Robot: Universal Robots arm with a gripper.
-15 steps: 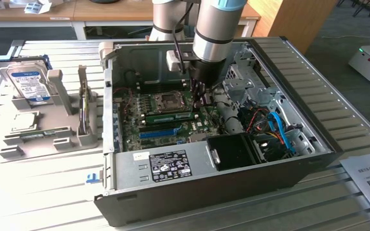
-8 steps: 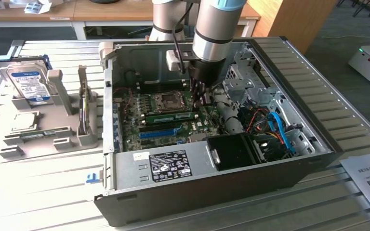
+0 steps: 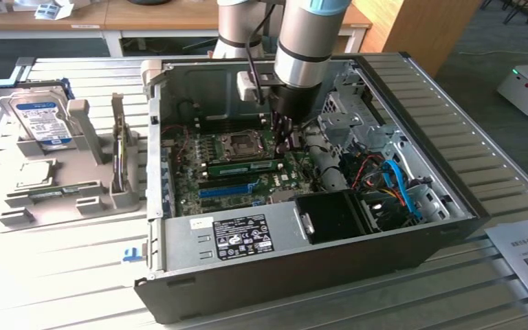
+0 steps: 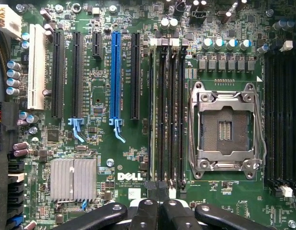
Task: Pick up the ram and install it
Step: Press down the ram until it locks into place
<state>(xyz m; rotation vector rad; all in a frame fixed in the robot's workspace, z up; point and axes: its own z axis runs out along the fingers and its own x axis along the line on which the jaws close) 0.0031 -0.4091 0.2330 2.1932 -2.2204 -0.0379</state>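
Note:
The ram [image 3: 243, 167], a green stick with a white label, stands on edge in a memory slot between the CPU socket [image 3: 241, 143] and the blue slot [image 3: 223, 188]. From the wrist camera it is a thin pale edge [image 4: 152, 110] in the slot bank beside the socket [image 4: 224, 127]. My gripper [image 3: 287, 135] hangs inside the open case over one end of those slots. Its black fingers [image 4: 150, 215] are pressed together with nothing between them, so the gripper [image 4: 159, 213] is shut and apart from the ram.
The open computer case [image 3: 447, 206] stands on a slatted table. On the exterior view's left, a grey holder [image 3: 80, 199] carries a hard drive [image 3: 39, 117], a CPU [image 3: 33, 173] and another green stick [image 3: 55, 192]. Cables and a black fan shroud [image 3: 337, 216] crowd the case's right side.

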